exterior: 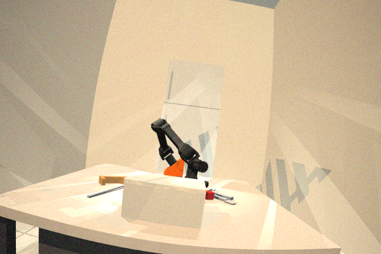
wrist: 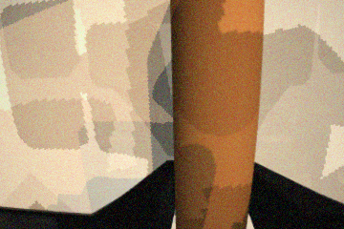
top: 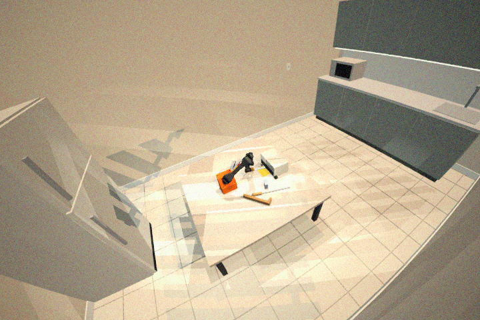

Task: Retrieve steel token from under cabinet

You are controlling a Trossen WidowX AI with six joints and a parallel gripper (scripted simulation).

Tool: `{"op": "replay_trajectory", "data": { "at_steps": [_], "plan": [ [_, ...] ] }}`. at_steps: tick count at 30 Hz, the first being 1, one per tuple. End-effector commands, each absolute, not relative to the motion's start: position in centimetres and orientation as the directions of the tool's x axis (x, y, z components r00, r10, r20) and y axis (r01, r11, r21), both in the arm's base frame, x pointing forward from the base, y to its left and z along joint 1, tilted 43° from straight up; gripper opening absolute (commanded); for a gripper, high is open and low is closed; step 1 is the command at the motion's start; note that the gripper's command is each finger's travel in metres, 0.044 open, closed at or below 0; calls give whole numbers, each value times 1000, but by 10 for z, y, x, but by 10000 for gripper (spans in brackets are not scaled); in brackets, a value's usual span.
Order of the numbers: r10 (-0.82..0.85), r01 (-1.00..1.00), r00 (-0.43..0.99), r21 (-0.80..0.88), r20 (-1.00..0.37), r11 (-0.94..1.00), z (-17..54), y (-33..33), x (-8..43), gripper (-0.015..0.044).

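Note:
My gripper (top: 249, 170) (wrist: 207, 169) is shut on the orange-brown handle (top: 252, 169) (wrist: 218, 95) of a tool. A thin rod seems to run from the handle toward the cabinet; its tip cannot be made out. The white cabinet (top: 281, 168) (exterior: 162, 202) stands on the table, with its dark front toward the arm. The yellow marked area (top: 263, 172) lies in front of it, beside the rod. In the exterior view the cabinet hides the marked area and the fingertips. I cannot see the steel token in any view.
A second tool with an orange handle (top: 256, 193) (exterior: 105, 191) and long rod (top: 282, 189) lies near a wooden L-shaped piece (top: 256, 199) (exterior: 111, 179). A small grey object (top: 265, 185) stands nearby. A red block (exterior: 209, 195) and grey bars (exterior: 224, 196) lie on the arm's other side.

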State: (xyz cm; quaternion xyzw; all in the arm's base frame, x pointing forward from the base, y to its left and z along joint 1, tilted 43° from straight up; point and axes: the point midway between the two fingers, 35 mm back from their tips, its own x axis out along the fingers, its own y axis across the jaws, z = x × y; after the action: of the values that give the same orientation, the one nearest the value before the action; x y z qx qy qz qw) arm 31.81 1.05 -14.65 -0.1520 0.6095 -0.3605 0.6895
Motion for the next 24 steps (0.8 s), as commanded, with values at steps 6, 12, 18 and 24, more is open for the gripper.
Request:
{"op": "replay_trajectory", "data": {
  "at_steps": [6, 12, 18, 24],
  "plan": [
    [-681, 311, -3, -648, -732, 695, -144, 8, 331, 0],
    [-681, 312, -3, -648, -732, 695, -142, 6, 338, 0],
    [-682, 312, -3, -648, -732, 695, -141, 4, 345, 0],
    [-682, 312, -2, -648, -732, 695, -139, 3, 353, 0]
  ]
}}
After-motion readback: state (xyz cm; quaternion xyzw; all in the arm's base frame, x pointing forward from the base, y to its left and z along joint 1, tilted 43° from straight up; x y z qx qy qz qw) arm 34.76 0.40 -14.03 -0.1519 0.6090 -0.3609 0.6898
